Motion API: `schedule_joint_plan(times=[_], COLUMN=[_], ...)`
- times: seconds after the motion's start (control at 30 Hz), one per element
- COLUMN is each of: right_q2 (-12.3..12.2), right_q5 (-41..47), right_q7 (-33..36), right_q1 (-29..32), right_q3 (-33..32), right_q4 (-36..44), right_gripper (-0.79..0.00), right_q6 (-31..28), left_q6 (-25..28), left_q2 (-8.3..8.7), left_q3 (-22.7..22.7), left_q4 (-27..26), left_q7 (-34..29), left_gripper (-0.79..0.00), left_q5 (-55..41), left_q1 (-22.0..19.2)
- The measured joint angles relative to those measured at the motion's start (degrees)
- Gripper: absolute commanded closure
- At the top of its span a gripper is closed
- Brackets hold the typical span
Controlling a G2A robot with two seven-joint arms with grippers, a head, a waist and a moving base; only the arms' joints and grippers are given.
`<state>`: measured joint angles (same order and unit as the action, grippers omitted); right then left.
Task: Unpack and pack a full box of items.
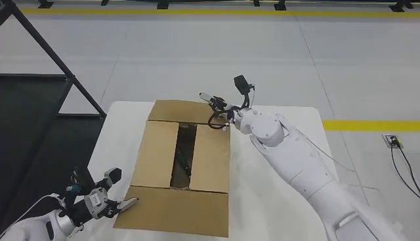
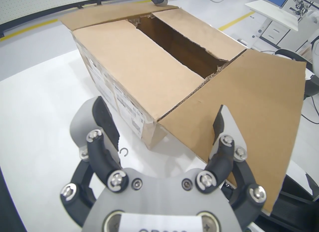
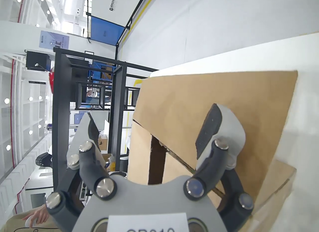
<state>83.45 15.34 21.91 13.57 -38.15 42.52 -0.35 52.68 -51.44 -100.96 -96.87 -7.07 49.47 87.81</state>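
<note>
1 box (image 1: 156, 154) centred on surface (image 1: 121, 136), dark slot between its 2 top flaps (image 1: 210, 162). Left hand (image 1: 123, 188) at its 7 o'clock corner, right hand (image 1: 211, 111) at 1 o'clock; both wide open, empty.

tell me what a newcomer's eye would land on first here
First, the big cardboard box in the middle of the white table, its two top flaps leaving a dark slot between them. An open gripper sits at each end: the left gripper by the near flap, the right gripper by the far flap.
</note>
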Motion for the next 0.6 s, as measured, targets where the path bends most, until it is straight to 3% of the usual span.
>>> schedule_joint_plan(times=[0.6], right_q2=[4.85], right_q5=[1.92], right_q7=[3.96], right_q1=[-3.80], right_q3=[-0.51], right_q4=[-12.68], right_gripper=[-0.785], right_q6=[-2.18], left_q6=[-3.14], left_q2=[0.06], left_q3=[3.21], left_q4=[2.35], left_q7=[-4.53], left_gripper=[-0.785], left_q5=[1.94], left_q1=[-2.77])
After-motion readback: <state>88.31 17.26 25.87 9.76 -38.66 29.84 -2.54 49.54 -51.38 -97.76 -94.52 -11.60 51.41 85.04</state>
